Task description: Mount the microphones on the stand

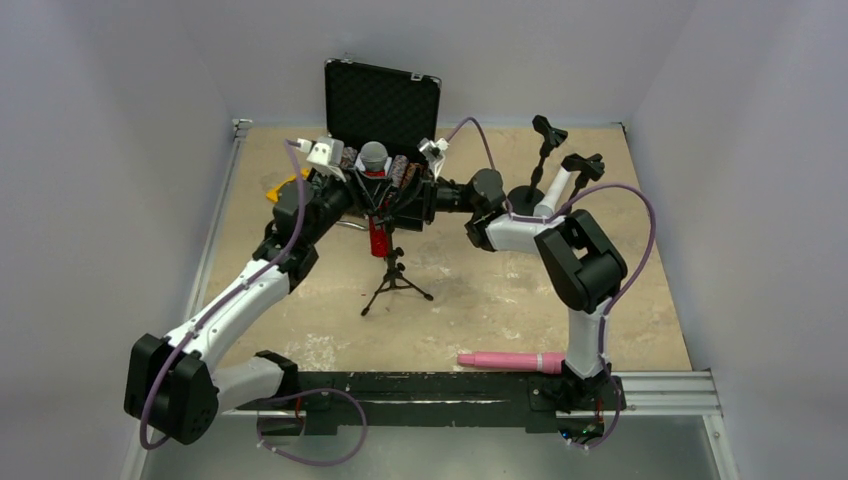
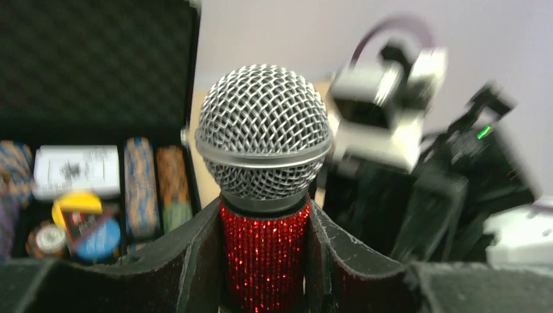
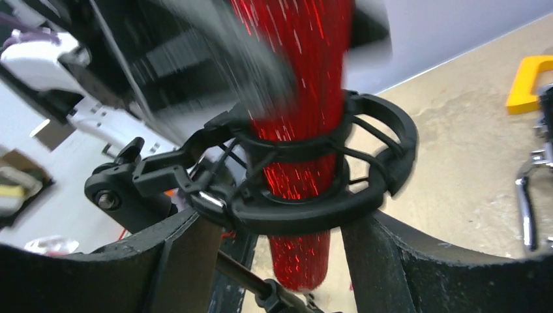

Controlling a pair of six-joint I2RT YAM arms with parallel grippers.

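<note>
The glittery red microphone with its grey mesh head stands upright, and my left gripper is shut on its body just below the head. Its lower body passes down through the black ring mount on top of the small tripod stand. My right gripper stands under that ring, one finger on each side of the microphone's tail, with gaps showing. The all-pink microphone lies on the table by the right arm's base. A white microphone lies by the stands at the back right.
An open black case with small items stands behind the stand. Two more black clips on stands rise at the back right. A yellow object lies at the left, behind my left arm. Walls close in the table on both sides.
</note>
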